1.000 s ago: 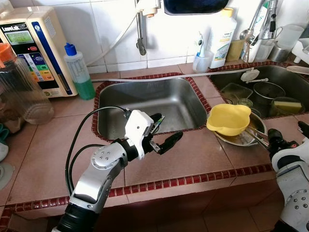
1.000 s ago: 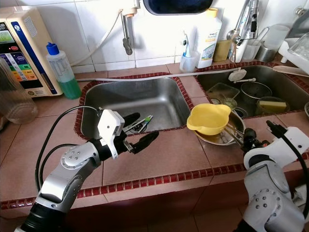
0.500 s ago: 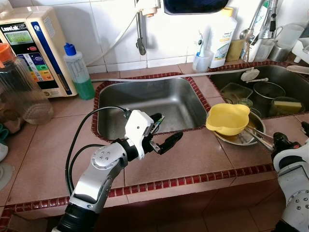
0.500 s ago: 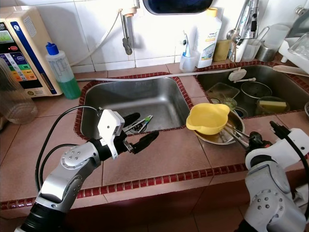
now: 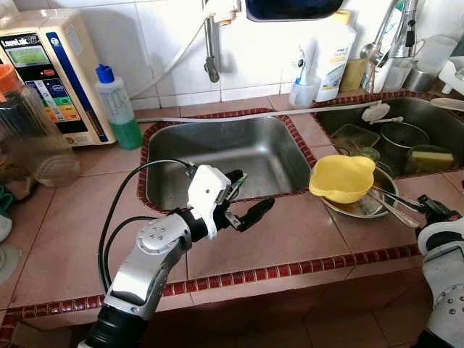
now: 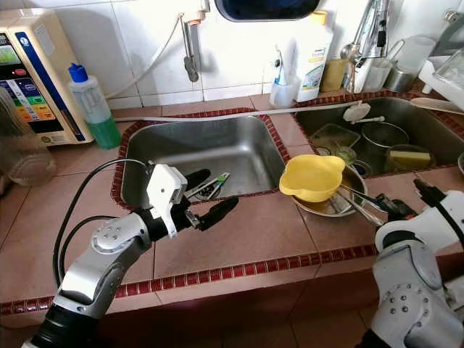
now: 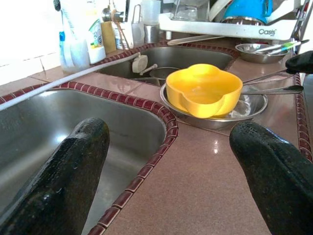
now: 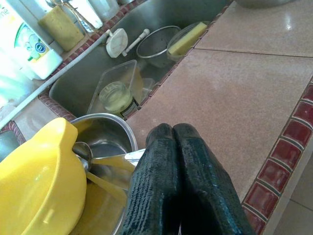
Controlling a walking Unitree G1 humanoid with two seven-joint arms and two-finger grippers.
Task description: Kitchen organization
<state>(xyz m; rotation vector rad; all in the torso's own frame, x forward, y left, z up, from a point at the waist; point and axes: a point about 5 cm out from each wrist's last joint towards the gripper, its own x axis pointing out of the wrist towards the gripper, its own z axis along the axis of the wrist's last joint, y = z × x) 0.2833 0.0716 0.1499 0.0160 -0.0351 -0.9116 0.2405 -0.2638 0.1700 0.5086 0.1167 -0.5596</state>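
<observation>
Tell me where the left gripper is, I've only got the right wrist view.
Observer: The left gripper hovers open over the front rim of the left sink.
Operator: Anything in that sink?
Observer: A few small utensils, some with green on them, lie on the bottom, close to the gripper. I can't tell what kind.
Operator: And what's further left on the counter?
Observer: A bottle of green liquid with a blue cap stands by the wall, beside a water machine.
</observation>
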